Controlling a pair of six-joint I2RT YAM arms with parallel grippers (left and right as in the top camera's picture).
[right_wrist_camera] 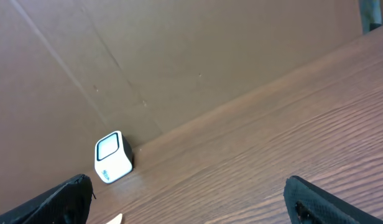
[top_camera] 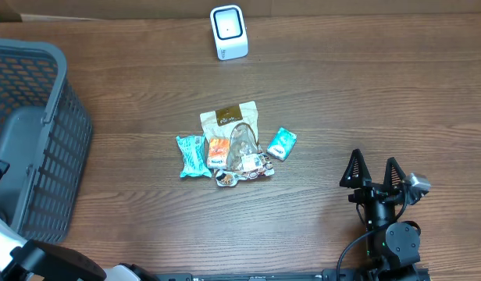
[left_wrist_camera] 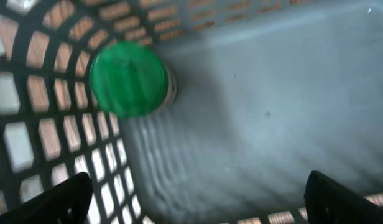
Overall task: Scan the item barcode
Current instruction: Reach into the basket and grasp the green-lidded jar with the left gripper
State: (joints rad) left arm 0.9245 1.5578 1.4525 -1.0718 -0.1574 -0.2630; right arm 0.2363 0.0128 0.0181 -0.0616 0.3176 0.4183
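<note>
- Wood-grain table (top_camera: 365, 86) carries all items observed; a brown board wall (right_wrist_camera: 179, 56) stands along its far edge.
- White barcode scanner (top_camera: 229, 31) stands upright at the far centre of the table, close to the wall. It also shows in the right wrist view (right_wrist_camera: 112, 157).
- Pile of packets (top_camera: 233, 148) lies at the table centre, well apart from the scanner and from both arms. It includes a teal packet (top_camera: 192, 156), an orange packet (top_camera: 218, 152), a brown-and-cream pouch (top_camera: 229, 121) and a small teal pack (top_camera: 281, 144) just to one side.
- Right gripper (top_camera: 373, 160) sits over bare table, near side, well to the right of the pile. Its fingers (right_wrist_camera: 61, 199) are spread fully apart, with nothing between them and nothing touched.
- Grey mesh basket (top_camera: 65, 148) stands at the left edge of the table.
- Left gripper (left_wrist_camera: 198, 180) looks down into the basket. Its fingers (left_wrist_camera: 347, 199) are set wide apart, gripping nothing.
- Green round-topped object (left_wrist_camera: 128, 78) lies on the basket floor against the mesh wall, clear of the left fingers. The view is blurred; its kind cannot be told.
</note>
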